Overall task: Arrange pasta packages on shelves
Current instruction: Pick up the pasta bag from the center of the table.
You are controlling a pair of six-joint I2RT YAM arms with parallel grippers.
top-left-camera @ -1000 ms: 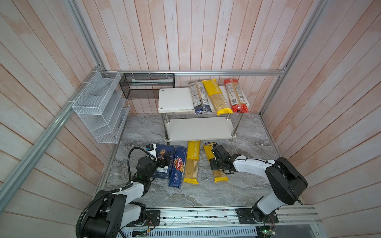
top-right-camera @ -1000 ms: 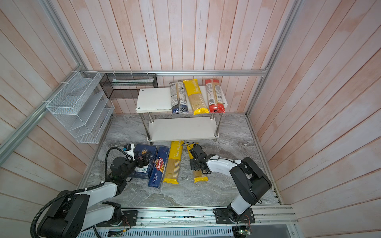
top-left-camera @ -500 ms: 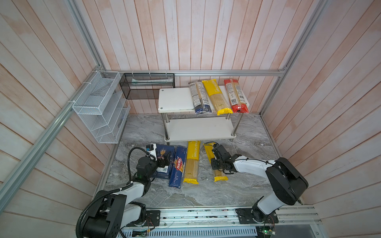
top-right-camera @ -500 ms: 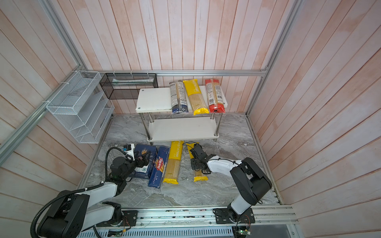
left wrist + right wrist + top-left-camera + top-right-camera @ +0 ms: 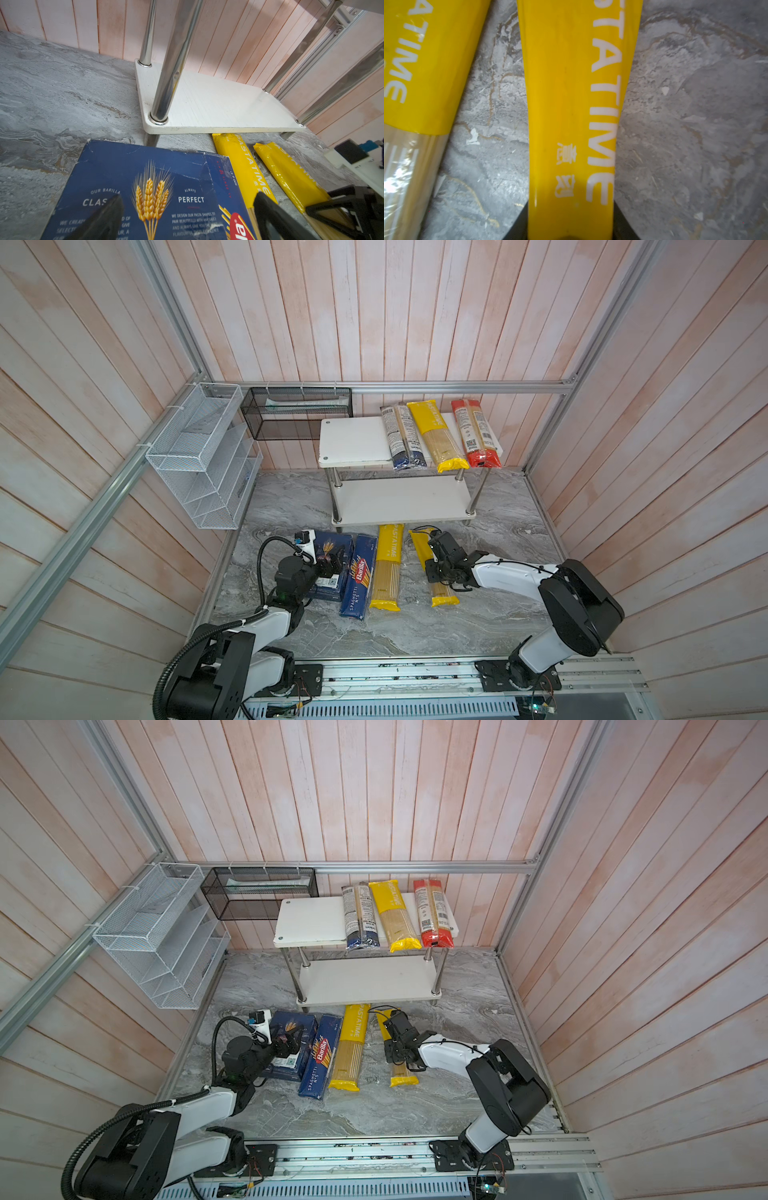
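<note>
A yellow PASTATIME bag (image 5: 571, 104), lying on the floor (image 5: 498, 531) just before the shelves (image 5: 399, 499), is being pinched at mid-length by the right gripper (image 5: 438, 574), seemingly for a balanced lift, while the left gripper (image 5: 188, 199) is being held with jaws spread over the Barilla box (image 5: 116, 166).

Bright even light, blurred close-ups

In the left wrist view, lower centre, you can read "OUR BARILLA", "CLAS…" and "ALWAYS PERFECT" on the wide blue box (image 5: 128, 187). In a top view, lower centre, the narrow blue pack (image 5: 358, 576) shows you "Barilla" and "SPAGHETTI N°5", and the yellow bag (image 5: 388, 556) beside it reads "PASTATIME". Mid-frame in the right wrist view, the second yellow bag (image 5: 571, 104) shows "STATIME" beside two small Chinese characters.
</note>
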